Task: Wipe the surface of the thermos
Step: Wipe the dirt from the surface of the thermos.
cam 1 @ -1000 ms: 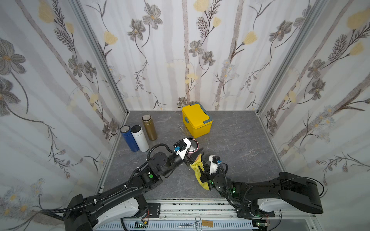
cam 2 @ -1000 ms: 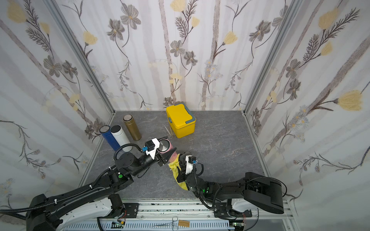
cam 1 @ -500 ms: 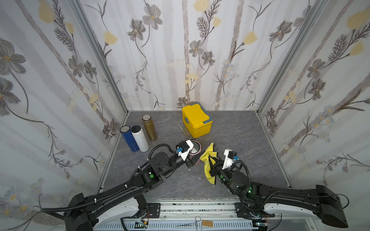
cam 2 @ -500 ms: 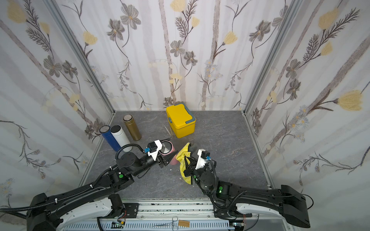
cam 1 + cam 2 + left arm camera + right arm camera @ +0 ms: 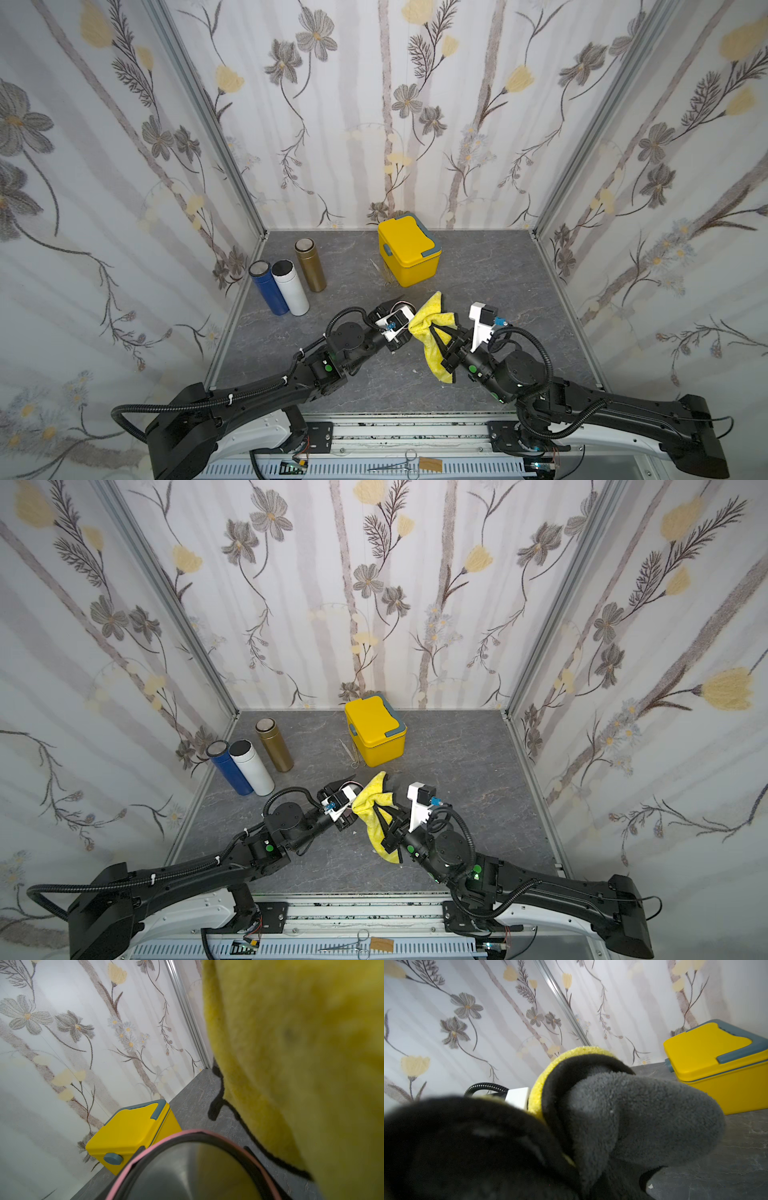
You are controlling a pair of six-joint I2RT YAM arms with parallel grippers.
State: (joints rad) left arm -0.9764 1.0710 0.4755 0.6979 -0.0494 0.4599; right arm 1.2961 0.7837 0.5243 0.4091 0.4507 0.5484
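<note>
Materials: the cloth [image 5: 432, 332] is a deep-pile fleece, yellow on one face and dark grey on the other, fuzzy and matt throughout, while the thermos [image 5: 187, 1174] shows a dull brushed-metal top inside a smooth pink rim. The yellow box [image 5: 405, 249] is smooth, faintly glossy moulded plastic with matt grey-blue plastic fittings; the gold bottle [image 5: 311, 270] has a satin metallic sheen, and the white bottle [image 5: 291, 291] and blue bottle [image 5: 268, 293] look smoothly painted. The floor [image 5: 498, 282] is a matt grey stone-patterned sheet, and the walls [image 5: 374, 104] are matt printed covering between bare-metal corner posts [image 5: 188, 1014].
</note>
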